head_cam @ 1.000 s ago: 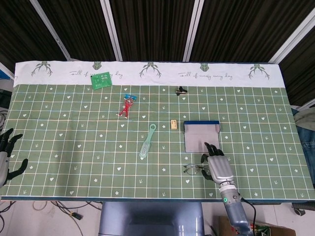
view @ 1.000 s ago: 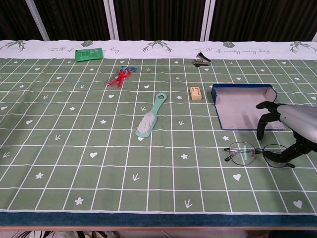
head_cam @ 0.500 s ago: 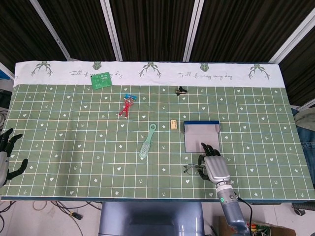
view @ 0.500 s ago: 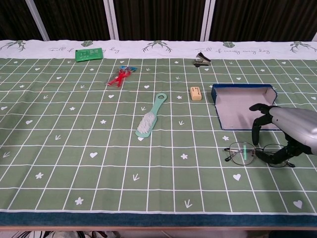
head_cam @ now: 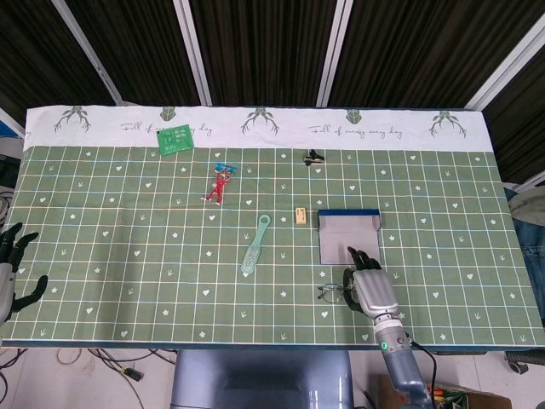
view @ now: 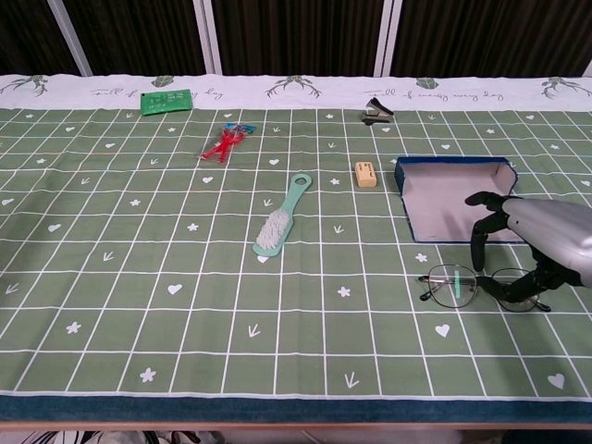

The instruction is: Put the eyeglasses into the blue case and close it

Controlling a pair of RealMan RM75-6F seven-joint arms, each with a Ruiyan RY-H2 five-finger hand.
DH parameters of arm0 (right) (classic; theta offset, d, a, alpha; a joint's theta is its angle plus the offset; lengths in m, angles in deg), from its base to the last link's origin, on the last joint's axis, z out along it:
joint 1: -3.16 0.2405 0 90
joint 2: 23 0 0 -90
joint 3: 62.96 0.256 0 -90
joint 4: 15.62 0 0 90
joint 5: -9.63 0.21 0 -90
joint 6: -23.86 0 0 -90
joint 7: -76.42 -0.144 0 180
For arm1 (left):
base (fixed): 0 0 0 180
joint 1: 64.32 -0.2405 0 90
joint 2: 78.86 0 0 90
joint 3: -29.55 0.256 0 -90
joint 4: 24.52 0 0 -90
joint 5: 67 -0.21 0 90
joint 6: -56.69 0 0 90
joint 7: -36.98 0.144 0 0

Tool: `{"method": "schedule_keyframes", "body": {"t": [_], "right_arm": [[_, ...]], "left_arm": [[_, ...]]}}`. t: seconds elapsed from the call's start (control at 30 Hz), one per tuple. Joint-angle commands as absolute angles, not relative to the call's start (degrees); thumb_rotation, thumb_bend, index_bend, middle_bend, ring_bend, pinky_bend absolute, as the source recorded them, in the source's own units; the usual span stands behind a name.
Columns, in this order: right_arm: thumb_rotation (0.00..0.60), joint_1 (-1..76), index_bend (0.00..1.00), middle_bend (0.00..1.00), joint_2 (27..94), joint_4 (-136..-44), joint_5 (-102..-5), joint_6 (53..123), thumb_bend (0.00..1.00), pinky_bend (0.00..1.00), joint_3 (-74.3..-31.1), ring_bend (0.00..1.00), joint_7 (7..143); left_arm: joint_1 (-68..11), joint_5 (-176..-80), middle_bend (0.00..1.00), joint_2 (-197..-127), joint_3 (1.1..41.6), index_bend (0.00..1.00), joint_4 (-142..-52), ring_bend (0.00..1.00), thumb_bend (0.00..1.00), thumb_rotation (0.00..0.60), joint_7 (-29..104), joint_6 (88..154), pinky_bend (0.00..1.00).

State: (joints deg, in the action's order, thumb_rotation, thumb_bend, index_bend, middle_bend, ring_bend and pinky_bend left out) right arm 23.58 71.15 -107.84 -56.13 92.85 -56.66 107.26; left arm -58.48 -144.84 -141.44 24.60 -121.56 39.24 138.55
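The eyeglasses (view: 467, 285) (head_cam: 332, 292) lie flat on the green checked cloth, just in front of the open blue case (view: 444, 199) (head_cam: 345, 239), whose pale inside is bare. My right hand (view: 544, 242) (head_cam: 372, 288) arches over the right lens. Its fingers (view: 478, 248) curve down behind the frame and its thumb reaches the front of that lens. The glasses still rest on the cloth, and no firm grip shows. My left hand (head_cam: 12, 274) sits at the far left table edge with fingers spread, holding nothing.
A mint brush (view: 282, 217) lies mid-table. A tan block (view: 366, 174) sits left of the case. A black clip (view: 375, 110), a red toy figure (view: 225, 143) and a green card (view: 166, 101) lie toward the back.
My right hand has shifted left and lowered around the right lens of the eyeglasses. The glasses, the case and the left hand have not moved.
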Motion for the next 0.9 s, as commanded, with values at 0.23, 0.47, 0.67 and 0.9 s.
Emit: {"method": "schedule_keyframes", "body": {"t": [0.23, 0.47, 0.67, 0.9], "right_arm": [[0.600, 23.87, 0.56, 0.08, 71.15, -107.92, -55.71, 92.78, 0.46, 0.19, -56.93, 0.10, 107.31], [0.600, 24.12, 0.58, 0.08, 71.11, -108.13, -55.35, 92.55, 0.48, 0.19, -57.16, 0.10, 107.28], [0.600, 24.39, 0.59, 0.08, 71.04, -108.33, -55.19, 92.40, 0.52, 0.19, -57.20, 0.10, 107.03], [0.600, 24.66, 0.59, 0.08, 70.43, -109.16, -55.56, 92.44, 0.53, 0.19, -57.21, 0.10, 106.52]], "left_arm": [[-58.44, -144.80, 0.00, -141.45, 24.61, 0.13, -121.58, 0.00, 0.36, 0.600, 39.38, 138.53, 0.00], [-58.45, -144.81, 0.00, -141.45, 24.61, 0.13, -121.58, 0.00, 0.36, 0.600, 39.35, 138.55, 0.00], [-58.43, -144.71, 0.00, -141.45, 24.59, 0.14, -121.57, 0.00, 0.36, 0.600, 39.43, 138.51, 0.00], [-58.42, -144.69, 0.00, -141.47, 24.60, 0.14, -121.62, 0.00, 0.36, 0.600, 39.43, 138.50, 0.00]]}}
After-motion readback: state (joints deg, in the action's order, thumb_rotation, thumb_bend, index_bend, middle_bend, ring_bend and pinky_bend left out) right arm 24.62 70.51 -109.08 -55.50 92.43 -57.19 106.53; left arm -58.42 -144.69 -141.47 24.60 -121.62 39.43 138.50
